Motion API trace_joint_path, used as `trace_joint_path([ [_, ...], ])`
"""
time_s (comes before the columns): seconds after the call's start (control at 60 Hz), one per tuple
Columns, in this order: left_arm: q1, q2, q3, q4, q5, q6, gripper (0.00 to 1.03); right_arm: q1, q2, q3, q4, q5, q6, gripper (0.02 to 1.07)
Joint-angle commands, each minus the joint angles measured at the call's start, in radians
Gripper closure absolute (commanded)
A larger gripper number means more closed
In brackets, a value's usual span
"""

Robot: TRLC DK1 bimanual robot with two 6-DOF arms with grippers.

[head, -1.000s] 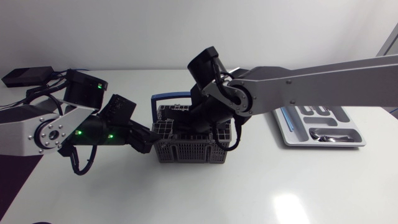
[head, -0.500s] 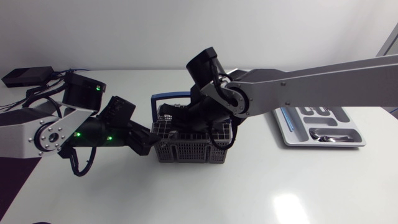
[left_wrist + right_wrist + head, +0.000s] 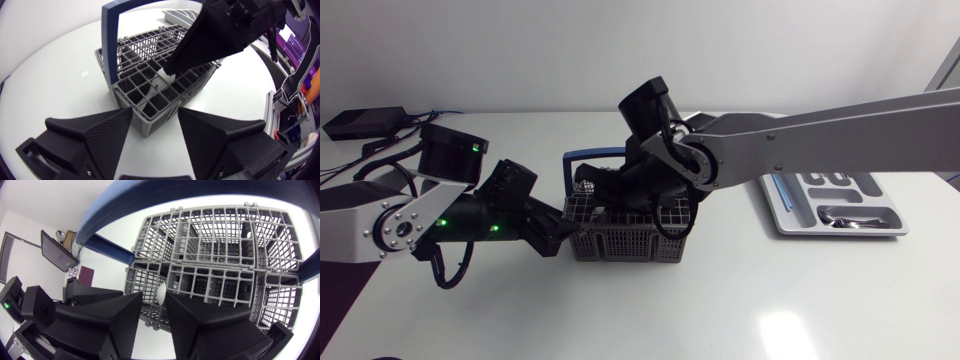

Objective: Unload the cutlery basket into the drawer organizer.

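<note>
The grey cutlery basket [image 3: 630,246] with a blue handle [image 3: 590,154] stands mid-table. My left gripper [image 3: 560,232] is open at its left corner; in the left wrist view that corner [image 3: 131,95] sits between the two fingers [image 3: 95,135]. My right gripper [image 3: 618,200] reaches down into the basket from above. In the right wrist view the right gripper [image 3: 155,296] is partly open around a pale rounded cutlery end [image 3: 162,294] over the basket's compartments [image 3: 220,275]. The drawer organizer [image 3: 840,232] lies at the right, with some cutlery in it.
A black box [image 3: 365,122] with cables sits at the table's far left corner. The right arm's long link [image 3: 820,125] spans the table between basket and organizer. Bare white tabletop [image 3: 720,310] lies in front of the basket.
My left arm has barely moved, still at the basket corner. My right wrist has barely moved over the basket. The basket has barely moved.
</note>
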Motion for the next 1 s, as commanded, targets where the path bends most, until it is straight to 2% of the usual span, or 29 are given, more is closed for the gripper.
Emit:
trace_joint_path([
  [0.0,-0.003,-0.014,-0.027,0.012,0.013,0.017,0.39,0.001,0.030,-0.021,0.010,0.003,0.036,0.70],
  [0.367,-0.009,-0.014,-0.037,0.017,0.013,0.014,0.39,0.010,0.037,-0.023,0.018,0.003,0.039,0.71],
  [0.483,-0.012,-0.014,-0.039,0.018,0.013,0.014,0.39,0.013,0.042,-0.032,0.024,0.004,0.040,0.77],
  [0.767,-0.015,-0.014,-0.040,0.018,0.013,0.012,0.39,0.022,0.046,-0.041,0.022,0.003,0.042,0.80],
  [0.983,-0.018,-0.014,-0.047,0.018,0.013,0.012,0.39,0.042,0.048,-0.064,0.027,0.044,0.026,0.80],
])
